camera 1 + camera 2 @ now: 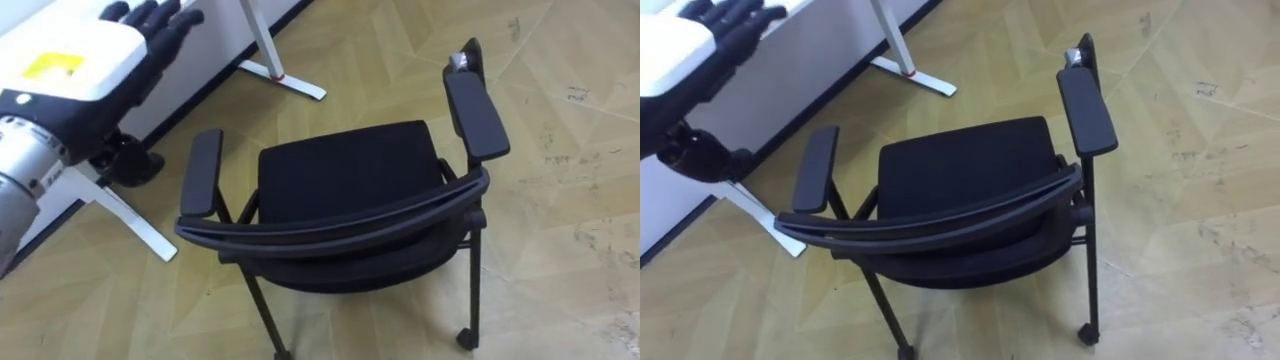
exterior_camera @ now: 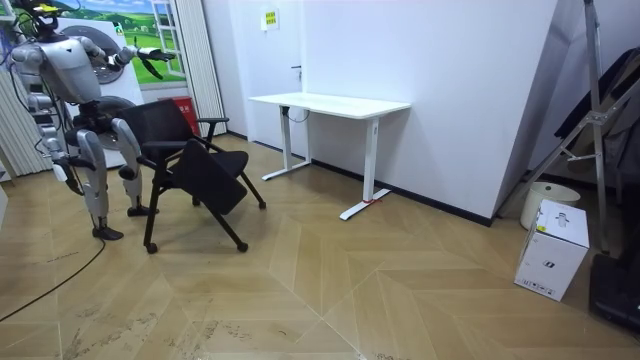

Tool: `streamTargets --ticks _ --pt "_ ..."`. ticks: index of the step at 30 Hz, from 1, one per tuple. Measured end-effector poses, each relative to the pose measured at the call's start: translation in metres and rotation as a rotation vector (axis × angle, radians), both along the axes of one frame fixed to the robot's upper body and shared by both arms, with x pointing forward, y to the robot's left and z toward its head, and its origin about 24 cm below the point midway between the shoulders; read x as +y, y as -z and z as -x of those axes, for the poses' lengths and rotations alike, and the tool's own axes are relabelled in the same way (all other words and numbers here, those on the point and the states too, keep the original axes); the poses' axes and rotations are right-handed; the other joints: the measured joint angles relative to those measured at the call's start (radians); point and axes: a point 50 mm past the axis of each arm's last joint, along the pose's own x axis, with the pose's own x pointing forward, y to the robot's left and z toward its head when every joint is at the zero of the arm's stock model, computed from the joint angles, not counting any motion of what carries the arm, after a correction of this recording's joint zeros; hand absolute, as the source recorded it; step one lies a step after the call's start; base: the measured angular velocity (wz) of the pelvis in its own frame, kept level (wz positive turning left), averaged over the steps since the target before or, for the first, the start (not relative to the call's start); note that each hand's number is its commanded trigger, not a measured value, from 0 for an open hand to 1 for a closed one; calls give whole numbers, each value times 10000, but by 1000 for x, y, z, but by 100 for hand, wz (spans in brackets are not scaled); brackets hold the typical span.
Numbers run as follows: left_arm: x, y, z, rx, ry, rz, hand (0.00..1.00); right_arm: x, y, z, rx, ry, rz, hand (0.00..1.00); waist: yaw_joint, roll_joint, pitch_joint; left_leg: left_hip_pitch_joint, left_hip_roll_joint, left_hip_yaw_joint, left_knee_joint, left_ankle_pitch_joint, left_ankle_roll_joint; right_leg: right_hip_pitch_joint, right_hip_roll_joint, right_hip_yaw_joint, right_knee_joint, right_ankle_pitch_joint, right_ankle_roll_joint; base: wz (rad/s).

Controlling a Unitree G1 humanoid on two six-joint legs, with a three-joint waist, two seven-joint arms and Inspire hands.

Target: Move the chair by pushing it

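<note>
Chair (image 1: pixel 350 165), black with armrests, stood on the wood floor (image 1: pixel 560 150) at frame centre, with its backrest nearest my camera. My left hand (image 1: pixel 150 30) hovered at upper left, apart from the chair and near the white bench (image 2: pixel 330 103), fingers straight and relaxed. In the room view my right hand (image 2: pixel 62 172) hung low at left. I could not tell its fingers.

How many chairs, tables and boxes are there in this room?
chair: 1
table: 1
box: 1
Total: 3
</note>
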Motion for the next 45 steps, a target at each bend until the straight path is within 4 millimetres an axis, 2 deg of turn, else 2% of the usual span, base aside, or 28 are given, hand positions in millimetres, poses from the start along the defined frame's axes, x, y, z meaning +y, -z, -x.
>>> streamTargets --ticks 2,4,6,10,16,26,29,30,32,33,34,35,36,37,38,40,42,44,45 --pt "-2 4 0 417 6 -9 0 -1 0 -3 -36 -55 39 0 -30 1 0 3 -31 -158 -3 -10 17 18 -13 11 44 0 0 11" --pt "-7 16 0 1223 139 -34 0 -3 -1 -6 -54 -131 160 0 -261 -5 5 20 -109 -282 -21 -10 19 18 -59 26 85 0 0 22" --pt "-12 25 1 1786 341 -57 0 -4 -2 -8 -78 -111 243 0 -347 -13 11 32 -156 -389 -54 -18 33 29 -90 43 90 0 1 11" --pt "-15 47 3 2988 352 5 0 -3 -3 -21 -333 -248 251 0 -496 -98 72 105 -205 -427 -185 -23 41 15 -130 90 86 0 2 -1" --pt "-14 60 4 4029 43 395 0 -2 -2 -20 -271 -329 196 0 -510 -276 198 151 -207 -437 -216 -23 41 1 -129 180 89 0 2 -4" --pt "-17 76 12 5490 88 318 0 -1 -1 -15 77 -644 91 0 -588 -326 156 208 -208 -457 -227 -23 41 -1 -130 467 136 1 3 -3" --pt "-18 79 13 5728 156 289 0 -3 -2 -14 113 -687 150 0 -571 -351 154 367 -176 -678 -261 -20 44 -81 -95 545 475 0 4 -6" --pt "-18 80 14 5847 156 273 0 -3 -2 -15 85 -715 170 0 -555 -398 113 445 -174 -737 -262 -20 45 -61 -91 586 550 0 4 -9" --pt "-18 80 14 5879 151 262 0 -3 -2 -14 144 -819 188 0 -593 -472 83 520 -179 -739 -283 -21 45 -19 -95 592 643 1 4 -2" --pt "-18 81 14 5885 164 276 0 -4 -2 -13 215 -886 226 0 -617 -446 68 621 -131 -884 -404 -4 65 -168 -56 565 993 -5 12 -8" --pt "-19 82 15 5946 190 387 0 -5 -3 -14 187 -909 262 0 -588 -269 176 821 233 -1579 -590 33 113 -924 172 670 2191 -317 99 -22" --pt "-18 84 16 5958 127 420 0 -3 -2 -15 170 -916 223 0 -572 -195 164 837 345 -1957 -578 28 115 -1256 438 1080 2069 -409 67 -57" --pt "-13 89 15 6055 -163 561 0 1 -1 -24 -136 -988 156 0 -596 -189 125 718 404 -2043 -418 -47 138 -2030 697 1684 1122 -33 -228 -39" --pt "-11 101 14 6398 -422 887 0 -2 -3 -30 -363 -988 359 0 -911 -241 213 600 411 -1835 -60 -352 131 -2142 739 1228 1312 715 -485 -26" --pt "-10 104 15 6589 -470 848 0 -2 -3 -31 -400 -946 431 0 -1054 -277 232 523 388 -1547 44 -373 126 -2072 698 1054 1327 706 -499 0" --pt "-7 104 17 6833 -547 591 0 -5 -3 -23 -34 -907 653 0 -1094 -280 232 511 210 -1153 -59 -361 148 -1824 714 1142 1202 710 -505 4" --pt "-7 104 17 6773 -609 631 0 -6 -3 -16 222 -1055 659 0 -1094 -258 203 651 229 -1064 -319 -347 131 -1784 767 1159 1116 699 -489 19" --pt "-5 106 17 6854 -732 596 0 -3 -2 -16 321 -1203 577 0 -1018 -278 209 691 175 -1021 -394 -349 128 -1798 782 1172 1045 692 -477 3" --pt "-4 110 18 6994 -867 458 0 -2 -2 -20 248 -1251 559 0 -1011 -373 198 665 121 -935 -392 -355 130 -1777 756 1142 945 686 -453 0"
